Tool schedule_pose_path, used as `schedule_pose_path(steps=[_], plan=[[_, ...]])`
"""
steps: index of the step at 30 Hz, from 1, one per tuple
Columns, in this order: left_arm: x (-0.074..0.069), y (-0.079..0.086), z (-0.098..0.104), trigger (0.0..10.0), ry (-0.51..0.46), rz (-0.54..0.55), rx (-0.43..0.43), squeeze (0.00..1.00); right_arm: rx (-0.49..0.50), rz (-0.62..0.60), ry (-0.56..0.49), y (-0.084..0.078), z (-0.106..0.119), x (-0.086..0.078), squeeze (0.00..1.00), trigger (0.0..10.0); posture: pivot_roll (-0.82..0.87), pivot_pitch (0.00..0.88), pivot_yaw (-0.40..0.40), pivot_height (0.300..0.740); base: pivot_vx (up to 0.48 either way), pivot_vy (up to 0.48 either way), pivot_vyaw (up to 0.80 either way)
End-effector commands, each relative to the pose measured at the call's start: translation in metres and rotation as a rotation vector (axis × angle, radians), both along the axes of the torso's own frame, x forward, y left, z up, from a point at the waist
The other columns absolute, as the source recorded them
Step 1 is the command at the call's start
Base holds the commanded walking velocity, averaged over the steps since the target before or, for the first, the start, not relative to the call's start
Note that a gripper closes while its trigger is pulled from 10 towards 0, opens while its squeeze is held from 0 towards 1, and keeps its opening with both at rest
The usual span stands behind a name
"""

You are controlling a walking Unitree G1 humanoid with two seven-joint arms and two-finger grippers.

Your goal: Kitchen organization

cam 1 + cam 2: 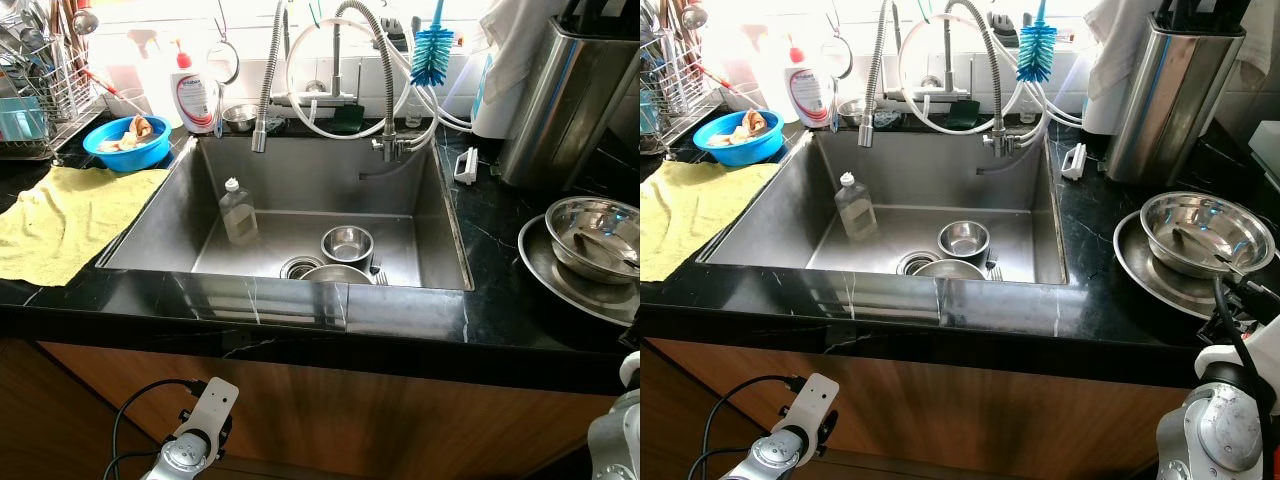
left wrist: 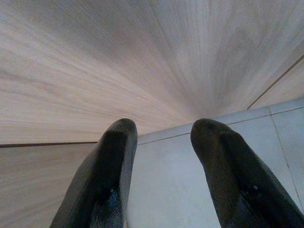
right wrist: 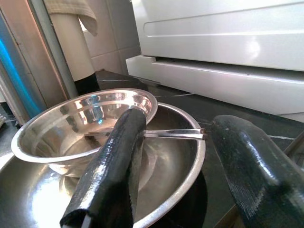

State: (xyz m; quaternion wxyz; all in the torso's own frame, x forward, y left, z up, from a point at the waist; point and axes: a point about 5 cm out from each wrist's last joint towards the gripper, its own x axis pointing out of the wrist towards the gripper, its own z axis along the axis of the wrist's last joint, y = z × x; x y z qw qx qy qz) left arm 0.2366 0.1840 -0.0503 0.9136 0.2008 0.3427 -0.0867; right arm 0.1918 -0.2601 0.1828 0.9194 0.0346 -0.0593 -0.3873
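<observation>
Right pincer (image 3: 175, 156), released, faces the steel bowl (image 3: 85, 123) at frame right; probably approach its rim squarely. Left pincer (image 2: 164, 142) hangs released.

Steel sink (image 1: 180, 215) set in black marble counter (image 1: 500, 240). In basin: clear plastic bottle (image 1: 237, 211) upright toward the left side, small steel bowl (image 1: 347, 244) near drain (image 1: 300, 267), second bowl (image 1: 337, 274) at front edge. Yellow cloth (image 1: 60, 220) left of sink; blue bowl (image 1: 127, 142) behind it. Right: steel bowl (image 1: 595, 236) nested in larger steel bowl (image 1: 545, 270). Blue bottle brush (image 1: 432, 50) hangs over hoses. Left arm (image 1: 195, 435) low before wood cabinet front.
</observation>
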Motion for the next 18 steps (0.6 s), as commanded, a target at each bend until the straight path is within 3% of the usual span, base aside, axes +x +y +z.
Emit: schedule_pose_path(steps=[1,3,12,18], plan=[[0.0016,0.0049,0.0014,10.0,-0.001,0.001,0.024,0.0,-0.004,0.007,-0.025,0.0029,0.0049,0.0014,0.0,4.5,-0.15,0.0,0.05,0.74,0.0,0.0,0.0],[0.0017,0.0051,0.0015,10.0,-0.001,0.0,0.024,0.0,-0.004,0.002,-0.029,0.0027,0.0052,0.0015,0.0,4.4,-0.15,0.0,0.051,0.74,0.0,0.0,0.0],[0.0017,0.0047,0.0015,10.0,-0.001,-0.003,0.026,0.0,-0.002,0.0,-0.039,0.0032,0.0073,0.0031,0.0,1.4,-0.15,0.0,0.052,0.74,0.0,0.0,0.0],[0.0016,0.0049,0.0015,10.0,0.0,-0.003,0.026,0.0,-0.002,0.002,-0.044,0.0035,0.008,0.0038,0.0,0.7,-0.15,0.0,0.052,0.74,0.0,0.0,0.0]])
